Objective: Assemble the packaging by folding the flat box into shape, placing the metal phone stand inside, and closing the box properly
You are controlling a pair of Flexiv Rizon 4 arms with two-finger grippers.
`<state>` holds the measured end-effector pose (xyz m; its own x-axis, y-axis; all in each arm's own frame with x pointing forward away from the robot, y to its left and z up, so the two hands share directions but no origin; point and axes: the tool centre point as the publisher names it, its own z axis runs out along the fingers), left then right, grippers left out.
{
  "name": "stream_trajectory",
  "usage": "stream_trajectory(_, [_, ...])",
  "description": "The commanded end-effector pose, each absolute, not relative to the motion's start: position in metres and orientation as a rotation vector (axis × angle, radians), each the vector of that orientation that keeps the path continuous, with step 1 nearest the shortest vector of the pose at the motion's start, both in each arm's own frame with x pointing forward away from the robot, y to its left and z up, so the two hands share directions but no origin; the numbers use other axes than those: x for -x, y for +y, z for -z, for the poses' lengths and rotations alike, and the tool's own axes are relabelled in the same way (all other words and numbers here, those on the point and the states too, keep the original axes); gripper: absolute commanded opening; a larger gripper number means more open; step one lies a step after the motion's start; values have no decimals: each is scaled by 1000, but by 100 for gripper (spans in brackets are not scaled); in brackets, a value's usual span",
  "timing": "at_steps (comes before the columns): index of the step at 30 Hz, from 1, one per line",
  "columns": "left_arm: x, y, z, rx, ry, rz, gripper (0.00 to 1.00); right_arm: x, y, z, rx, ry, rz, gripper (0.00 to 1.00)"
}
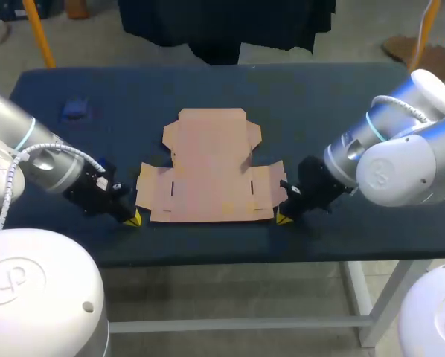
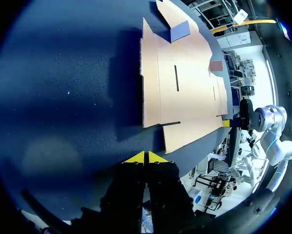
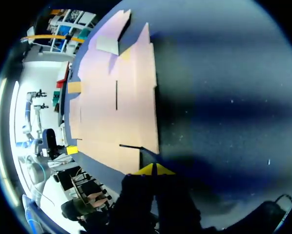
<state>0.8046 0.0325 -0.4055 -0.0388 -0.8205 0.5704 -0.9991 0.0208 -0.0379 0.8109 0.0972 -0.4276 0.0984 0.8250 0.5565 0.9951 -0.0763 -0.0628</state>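
The flat brown cardboard box (image 1: 207, 167) lies unfolded in the middle of the dark table. My left gripper (image 1: 133, 219) is shut and empty, with its yellow tips low on the table just off the box's front left corner. In the left wrist view, that gripper (image 2: 146, 158) points at the near edge of the cardboard (image 2: 185, 87). My right gripper (image 1: 283, 217) is also shut and empty, down at the box's front right corner. In the right wrist view, its tips (image 3: 153, 169) sit right by the edge of the cardboard (image 3: 116, 97). A small blue object (image 1: 75, 109) rests at the back left.
The dark blue table (image 1: 319, 97) has bare surface behind the box and on both sides of it. The table's front edge runs in front of both grippers.
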Motion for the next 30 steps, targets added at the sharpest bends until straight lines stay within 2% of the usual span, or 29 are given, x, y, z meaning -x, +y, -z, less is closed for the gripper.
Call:
stream_trajectory(1, [-809,32,410,-1841,-1912,-610,0,-813,98,430,1945,-1774,541,0])
stream_trajectory(30, [-813,12,417,-1705,-1857,-646,0,-819,101,431,1940,-1750,598,0])
